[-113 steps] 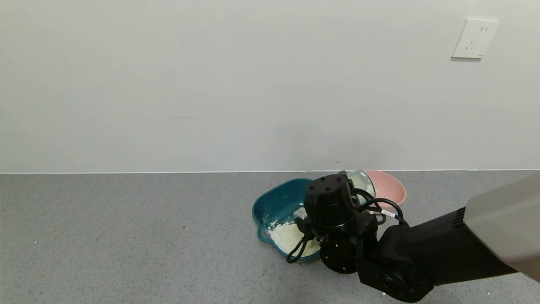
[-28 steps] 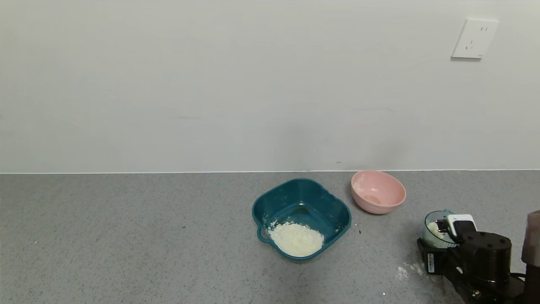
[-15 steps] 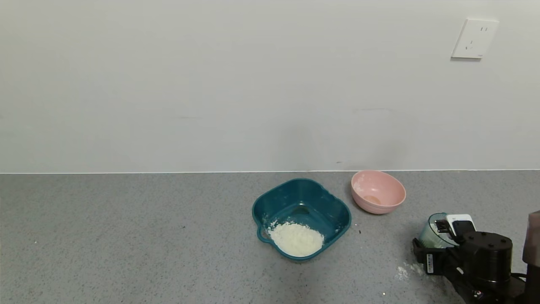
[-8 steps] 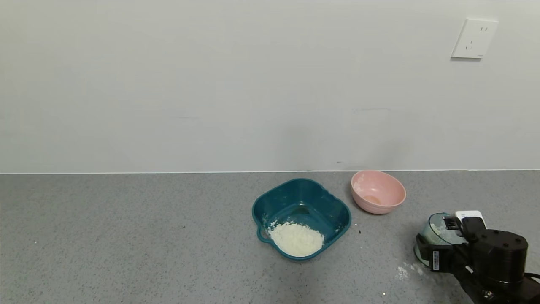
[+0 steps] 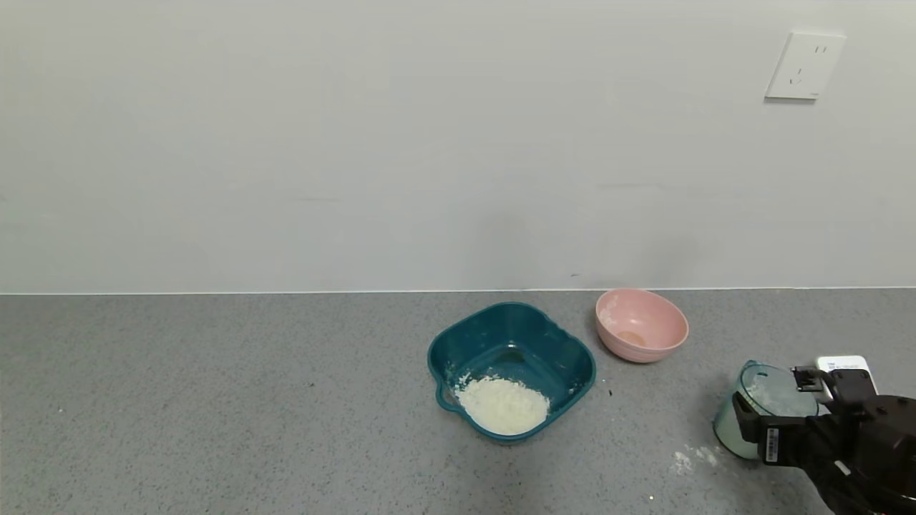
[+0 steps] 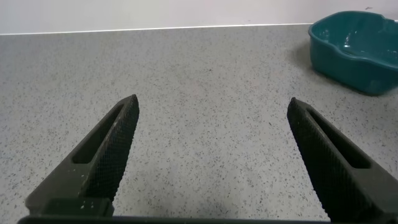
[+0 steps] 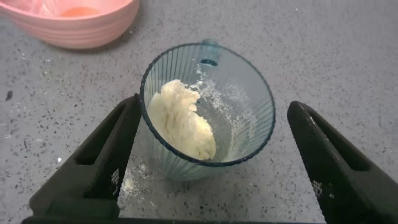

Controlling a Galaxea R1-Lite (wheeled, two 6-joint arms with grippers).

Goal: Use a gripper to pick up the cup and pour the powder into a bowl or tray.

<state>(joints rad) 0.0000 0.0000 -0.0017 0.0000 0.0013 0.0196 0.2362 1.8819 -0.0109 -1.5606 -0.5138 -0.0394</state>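
Note:
The ribbed pale blue-green cup [image 5: 751, 422] stands on the grey counter at the far right, with a clump of white powder [image 7: 183, 121] inside. My right gripper [image 5: 776, 400] is open around the cup [image 7: 208, 118]. One finger [image 7: 106, 146] is close to each side of the cup. The dark teal basin [image 5: 501, 311] sits in the middle with a heap of powder [image 5: 502, 405] in it. My left gripper [image 6: 213, 106] is open and empty over bare counter, with the basin [image 6: 354, 46] beyond it.
A round pink bowl [image 5: 642, 325] stands behind and left of the cup, and it also shows in the right wrist view [image 7: 68, 25]. A little spilled powder [image 5: 690, 458] lies on the counter left of the cup. A wall runs along the counter's back edge.
The right gripper and cup have shifted right and toward me over the last second. The cup, tilted earlier, now rests on the counter between open fingers. The basin and pink bowl have not moved.

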